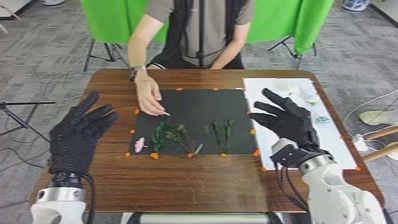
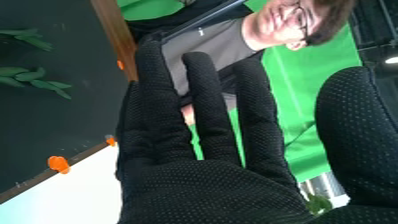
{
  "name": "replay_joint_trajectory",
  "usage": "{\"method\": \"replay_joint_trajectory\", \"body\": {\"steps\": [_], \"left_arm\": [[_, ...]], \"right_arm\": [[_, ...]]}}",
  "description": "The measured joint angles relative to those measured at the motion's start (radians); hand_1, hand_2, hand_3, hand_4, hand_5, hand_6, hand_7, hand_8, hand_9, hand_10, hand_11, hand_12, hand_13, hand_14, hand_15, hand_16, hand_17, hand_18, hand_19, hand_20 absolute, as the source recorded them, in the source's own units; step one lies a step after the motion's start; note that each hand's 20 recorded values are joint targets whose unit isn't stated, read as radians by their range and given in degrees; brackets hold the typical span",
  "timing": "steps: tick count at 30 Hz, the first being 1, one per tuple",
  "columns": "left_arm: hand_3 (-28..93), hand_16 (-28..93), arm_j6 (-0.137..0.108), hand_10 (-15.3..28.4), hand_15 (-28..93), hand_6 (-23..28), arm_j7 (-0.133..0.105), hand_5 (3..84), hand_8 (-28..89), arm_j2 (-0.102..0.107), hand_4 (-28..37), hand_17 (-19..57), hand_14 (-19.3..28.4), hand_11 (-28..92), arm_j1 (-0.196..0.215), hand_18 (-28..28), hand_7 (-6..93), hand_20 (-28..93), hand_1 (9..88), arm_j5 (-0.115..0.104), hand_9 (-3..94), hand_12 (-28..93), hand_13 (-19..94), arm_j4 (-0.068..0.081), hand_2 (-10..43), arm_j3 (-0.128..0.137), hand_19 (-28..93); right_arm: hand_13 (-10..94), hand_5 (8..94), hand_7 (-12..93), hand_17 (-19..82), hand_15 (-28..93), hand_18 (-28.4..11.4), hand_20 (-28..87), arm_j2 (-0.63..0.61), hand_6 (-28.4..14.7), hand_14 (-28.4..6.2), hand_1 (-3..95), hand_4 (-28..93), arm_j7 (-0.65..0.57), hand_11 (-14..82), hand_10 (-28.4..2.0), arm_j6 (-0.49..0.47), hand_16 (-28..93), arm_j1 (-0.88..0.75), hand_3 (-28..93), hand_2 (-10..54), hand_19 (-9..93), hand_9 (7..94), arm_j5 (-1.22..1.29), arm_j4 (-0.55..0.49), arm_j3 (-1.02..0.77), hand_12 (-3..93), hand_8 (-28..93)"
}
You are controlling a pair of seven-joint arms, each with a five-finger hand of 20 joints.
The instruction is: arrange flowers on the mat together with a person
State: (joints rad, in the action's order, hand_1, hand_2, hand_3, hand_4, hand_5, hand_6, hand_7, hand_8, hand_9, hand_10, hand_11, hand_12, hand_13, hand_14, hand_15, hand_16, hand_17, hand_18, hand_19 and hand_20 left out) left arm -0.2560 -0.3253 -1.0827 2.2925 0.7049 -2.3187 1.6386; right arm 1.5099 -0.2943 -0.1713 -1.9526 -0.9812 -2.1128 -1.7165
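wide and straight-fingered, with nothing in it, the right hand (image 1: 290,121) hung by the border of the black mat (image 1: 200,100) and the white sheet (image 1: 336,147). green stems (image 1: 227,134) lay side by side on the mat's nearer half, a pink flower (image 1: 140,145) at its near left corner. farther up the left, the person's hand (image 1: 151,102) was over the mat, something small and pale at its fingertips. out over the left of the tabletop (image 1: 195,185), the left hand (image 1: 73,142) was nearly closed and empty too. the person's placing looked like the step in hand; good work meant leaving that arm room, then pinching a stem lightly and lowering it flat, so no neighbour got dragged.
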Motion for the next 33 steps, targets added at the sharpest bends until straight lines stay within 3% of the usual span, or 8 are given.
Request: {"method": "replay_joint_trajectory", "body": {"steps": [6, 26, 33], "left_arm": [[76, -12, 0.000, 23.0, 55, 10.0, 0.007, 37.7, -9, -0.003, -28.3, -3.3, 28.4, 28, -0.001, 26.8, 10.7, -21, 22.9, 0.000, 39.2, 10, 30, 0.001, 11.0, 0.000, 75], [77, -12, -0.003, 23.1, 55, 10.3, 0.015, 37.8, -9, -0.009, -28.3, -4.1, 28.4, 29, -0.008, 26.4, 10.7, -18, 23.0, 0.000, 39.1, 10, 30, 0.004, 11.1, -0.007, 73], [76, -12, -0.017, 23.0, 55, 10.4, -0.005, 37.9, -9, 0.002, -28.3, -4.1, 28.4, 29, -0.009, 26.4, 10.8, -17, 23.1, -0.004, 39.0, 10, 30, 0.004, 11.3, -0.022, 73]], "right_arm": [[44, 48.2, 13, 4, 34, -18.4, 17, 0.000, 1.6, -19.5, 21.8, -28, -0.002, 11.4, -15.3, -0.002, 11, 0.005, 80, 3.8, 48, 53.7, -0.007, 0.003, 0.005, 11.3, -14], [52, 48.5, 13, 7, 60, -18.8, 19, -0.048, 1.0, -18.1, 22.0, -28, -0.010, 23.3, -18.0, 0.049, 7, 0.028, 80, 3.6, 55, 60.6, -0.102, 0.008, -0.025, 12.9, -13], [55, 48.8, 13, 10, 62, -19.9, 20, -0.092, 0.5, -17.7, 22.5, -28, -0.013, 25.8, -18.2, 0.138, 6, 0.051, 80, 2.9, 60, 63.3, -0.252, 0.009, -0.041, 13.0, -13]]}}
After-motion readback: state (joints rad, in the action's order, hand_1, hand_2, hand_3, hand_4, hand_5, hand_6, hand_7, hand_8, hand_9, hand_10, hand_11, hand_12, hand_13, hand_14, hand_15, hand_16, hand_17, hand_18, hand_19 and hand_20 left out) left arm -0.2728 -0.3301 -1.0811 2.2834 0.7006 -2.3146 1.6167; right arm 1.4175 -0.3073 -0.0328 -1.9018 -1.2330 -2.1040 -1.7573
